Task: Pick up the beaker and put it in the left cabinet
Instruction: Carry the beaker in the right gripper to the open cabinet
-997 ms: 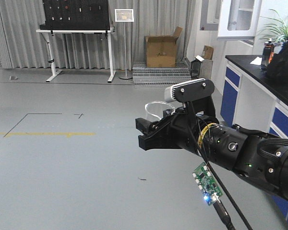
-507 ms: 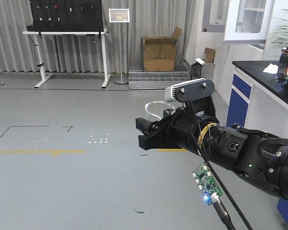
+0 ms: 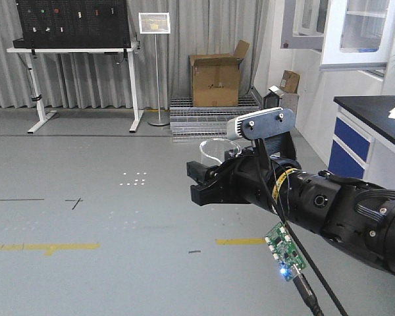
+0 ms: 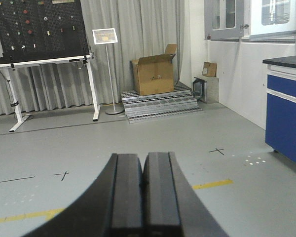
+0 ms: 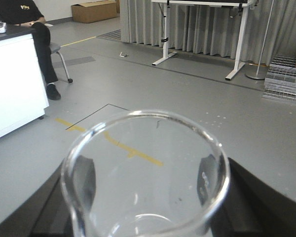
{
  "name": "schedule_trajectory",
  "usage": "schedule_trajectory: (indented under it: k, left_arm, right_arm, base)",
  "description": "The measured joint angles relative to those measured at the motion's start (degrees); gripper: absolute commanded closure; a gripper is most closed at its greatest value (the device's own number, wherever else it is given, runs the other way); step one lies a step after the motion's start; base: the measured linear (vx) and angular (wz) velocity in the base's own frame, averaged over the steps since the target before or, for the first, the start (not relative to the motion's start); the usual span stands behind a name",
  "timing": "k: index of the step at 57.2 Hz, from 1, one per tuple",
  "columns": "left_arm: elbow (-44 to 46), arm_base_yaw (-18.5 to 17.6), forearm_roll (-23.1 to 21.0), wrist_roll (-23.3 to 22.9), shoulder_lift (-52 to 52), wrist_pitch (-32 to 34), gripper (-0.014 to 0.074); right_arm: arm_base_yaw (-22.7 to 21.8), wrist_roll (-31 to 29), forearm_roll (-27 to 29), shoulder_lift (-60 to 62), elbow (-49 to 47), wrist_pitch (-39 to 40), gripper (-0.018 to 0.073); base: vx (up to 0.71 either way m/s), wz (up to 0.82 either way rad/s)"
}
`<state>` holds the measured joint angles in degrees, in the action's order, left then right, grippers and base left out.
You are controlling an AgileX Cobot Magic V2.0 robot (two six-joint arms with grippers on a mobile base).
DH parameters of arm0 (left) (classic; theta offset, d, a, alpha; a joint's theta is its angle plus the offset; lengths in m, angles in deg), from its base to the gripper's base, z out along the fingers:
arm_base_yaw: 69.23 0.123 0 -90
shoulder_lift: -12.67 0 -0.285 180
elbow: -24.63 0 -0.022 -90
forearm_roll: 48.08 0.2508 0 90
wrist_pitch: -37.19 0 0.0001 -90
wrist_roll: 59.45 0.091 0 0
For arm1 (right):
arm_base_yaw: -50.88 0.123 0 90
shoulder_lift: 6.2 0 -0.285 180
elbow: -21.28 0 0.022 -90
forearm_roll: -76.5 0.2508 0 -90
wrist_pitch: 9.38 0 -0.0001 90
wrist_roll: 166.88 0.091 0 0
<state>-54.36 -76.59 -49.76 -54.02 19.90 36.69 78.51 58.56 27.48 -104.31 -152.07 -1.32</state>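
The clear glass beaker (image 5: 145, 173) fills the right wrist view. My right gripper (image 5: 145, 197) is shut on it, one dark finger showing through the glass on each side. In the front view the beaker's rim (image 3: 218, 149) rises just behind the black right gripper (image 3: 199, 184), held in the air above the grey floor. In the left wrist view my left gripper (image 4: 143, 160) is shut, its two pads pressed together with nothing between them. The left cabinet is in view at the upper right.
Ahead stand a pegboard table (image 3: 72, 49), a sign stand (image 3: 155, 66), a cardboard box (image 3: 215, 79) and metal steps (image 3: 204, 128). A blue-fronted counter (image 3: 359, 141) lines the right side. A seated person (image 5: 32, 34) and a white counter (image 5: 12, 84) show in the right wrist view.
The room has shifted in the front view: table drifting left, counter sliding right, floor marks moving down. The right arm and beaker keep the same place in the frame.
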Motion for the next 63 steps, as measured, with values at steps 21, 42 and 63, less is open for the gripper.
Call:
schedule_trajectory:
  k: [21, 42, 63]
  left_arm:
    - [0.0, 0.0, 0.0, 0.0, 0.0, 0.0, 0.0595]
    - [0.0, 0.0, 0.0, 0.0, 0.0, 0.0, 0.0595]
    - [0.0, 0.0, 0.0, 0.0, 0.0, 0.0, 0.0595]
  right_arm:
    - [0.0, 0.0, 0.0, 0.0, 0.0, 0.0, 0.0561]
    - [0.1, 0.0, 0.0, 0.0, 0.0, 0.0, 0.0561]
    - [0.1, 0.0, 0.0, 0.0, 0.0, 0.0, 0.0561]
  base:
    - [0.71, 0.0]
    - [0.71, -0.03]
    - [0.69, 0.0]
